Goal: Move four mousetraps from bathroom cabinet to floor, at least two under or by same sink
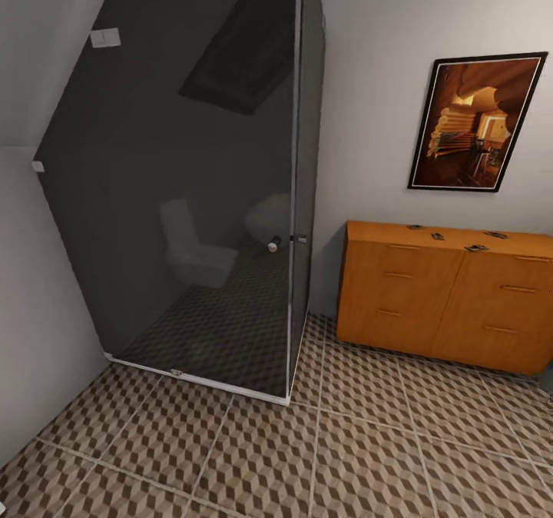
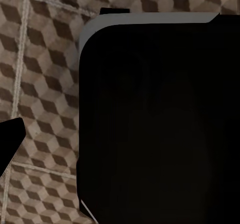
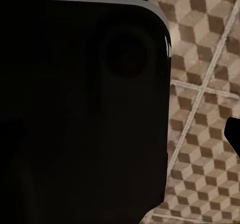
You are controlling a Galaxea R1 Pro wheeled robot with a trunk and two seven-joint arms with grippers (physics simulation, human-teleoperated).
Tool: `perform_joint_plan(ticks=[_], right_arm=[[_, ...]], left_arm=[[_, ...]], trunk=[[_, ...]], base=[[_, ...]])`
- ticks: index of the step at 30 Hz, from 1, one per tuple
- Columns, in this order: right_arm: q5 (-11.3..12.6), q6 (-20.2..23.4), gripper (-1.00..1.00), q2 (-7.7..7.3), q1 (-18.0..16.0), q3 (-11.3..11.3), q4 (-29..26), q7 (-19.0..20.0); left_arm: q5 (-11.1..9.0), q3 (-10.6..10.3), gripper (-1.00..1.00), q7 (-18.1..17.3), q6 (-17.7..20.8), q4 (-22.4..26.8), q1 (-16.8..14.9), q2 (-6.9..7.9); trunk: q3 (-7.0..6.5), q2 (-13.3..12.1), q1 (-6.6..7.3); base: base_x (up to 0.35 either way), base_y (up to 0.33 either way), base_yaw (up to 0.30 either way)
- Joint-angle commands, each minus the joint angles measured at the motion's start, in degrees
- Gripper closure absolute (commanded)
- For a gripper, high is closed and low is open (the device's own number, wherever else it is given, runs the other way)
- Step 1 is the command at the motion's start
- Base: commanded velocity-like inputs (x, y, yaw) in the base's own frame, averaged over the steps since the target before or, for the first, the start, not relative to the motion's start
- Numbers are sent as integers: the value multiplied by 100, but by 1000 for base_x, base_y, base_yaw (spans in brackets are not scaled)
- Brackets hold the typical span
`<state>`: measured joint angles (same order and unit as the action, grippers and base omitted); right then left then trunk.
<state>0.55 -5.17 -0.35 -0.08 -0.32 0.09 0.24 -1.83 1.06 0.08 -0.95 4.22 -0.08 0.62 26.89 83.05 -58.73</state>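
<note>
None of the work looks begun: the mousetraps [image 1: 476, 248], seemingly all four, lie on top of the cabinet [image 1: 399, 287] at three o'clock, the bathroom floor [image 1: 369, 441] carries none, and I cannot tell either pincer's state.

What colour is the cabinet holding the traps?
Orange-brown wood; the cabinet shows best in the head view.

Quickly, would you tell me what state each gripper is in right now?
Left gripper: cannot be told.
Right gripper: cannot be told.
</note>
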Motion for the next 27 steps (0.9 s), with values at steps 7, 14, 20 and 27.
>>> perform_joint_plan(ticks=[7,14,20,27], right_arm=[[6,-20,-100,0,-1,-3,1,3],[6,-20,-100,0,-1,-3,0,3],[6,-20,-100,0,-1,-3,0,3],[6,-20,-100,0,-1,-3,0,3]], left_arm=[[-19,8,-100,1,-10,0,-1,0],[-19,8,-100,1,-10,0,-1,0],[-19,8,-100,1,-10,0,-1,0],[-19,8,-100,1,-10,1,-1,0]], trunk=[[4,2,0],[4,2,0],[4,2,0],[4,2,0]], base=[[0,0,-251],[0,0,-251],[0,0,-251],[0,0,-251]])
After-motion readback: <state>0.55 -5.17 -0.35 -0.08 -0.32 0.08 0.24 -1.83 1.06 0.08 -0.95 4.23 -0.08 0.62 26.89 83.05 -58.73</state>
